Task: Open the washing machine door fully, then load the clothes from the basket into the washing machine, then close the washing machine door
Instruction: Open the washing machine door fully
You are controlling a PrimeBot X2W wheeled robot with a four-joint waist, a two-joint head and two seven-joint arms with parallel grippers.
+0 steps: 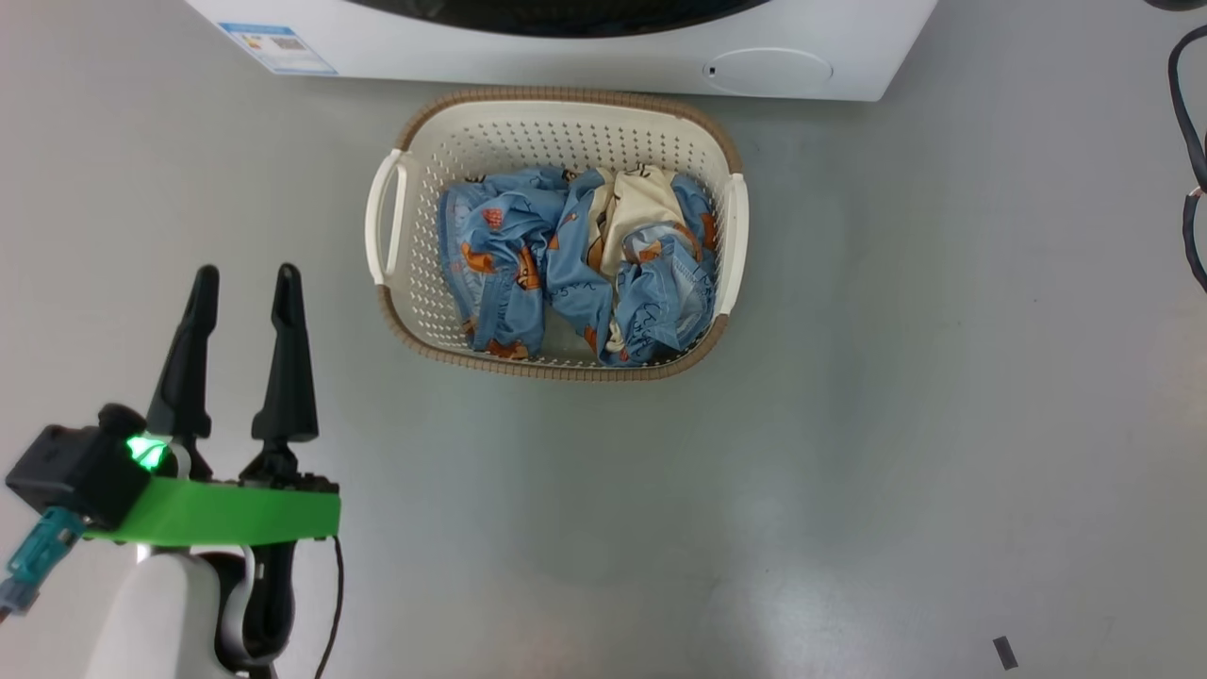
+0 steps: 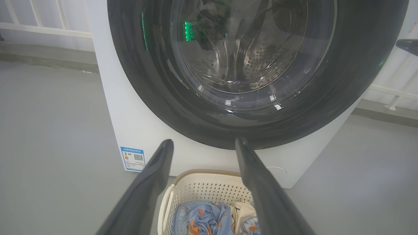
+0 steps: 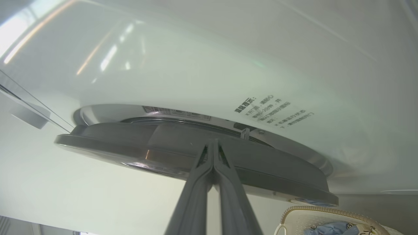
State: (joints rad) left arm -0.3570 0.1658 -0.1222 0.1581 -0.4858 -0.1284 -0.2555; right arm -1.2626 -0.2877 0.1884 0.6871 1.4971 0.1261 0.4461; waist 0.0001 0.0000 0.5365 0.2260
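Grey floor (image 1: pixel 849 471) bears the basket (image 1: pixel 566 93); left gripper (image 1: pixel 245 273) gapes, right gripper (image 3: pixel 213 142) closed at the door (image 3: pixel 130 143).

The washing machine (image 1: pixel 528 52) is standing white on the grey floor (image 1: pixel 849 424). Its door (image 2: pixel 156 81) is facing front, a glossy black rim circling a bulging clear window; whether it is sitting latched or slightly ajar is hard to tell. The basket (image 1: pixel 556 97) is sitting upright just in front of the machine, cream with a brown rim. The clothes (image 1: pixel 509 255) are lying crumpled inside it, light blue with orange figures and some cream fabric among them.
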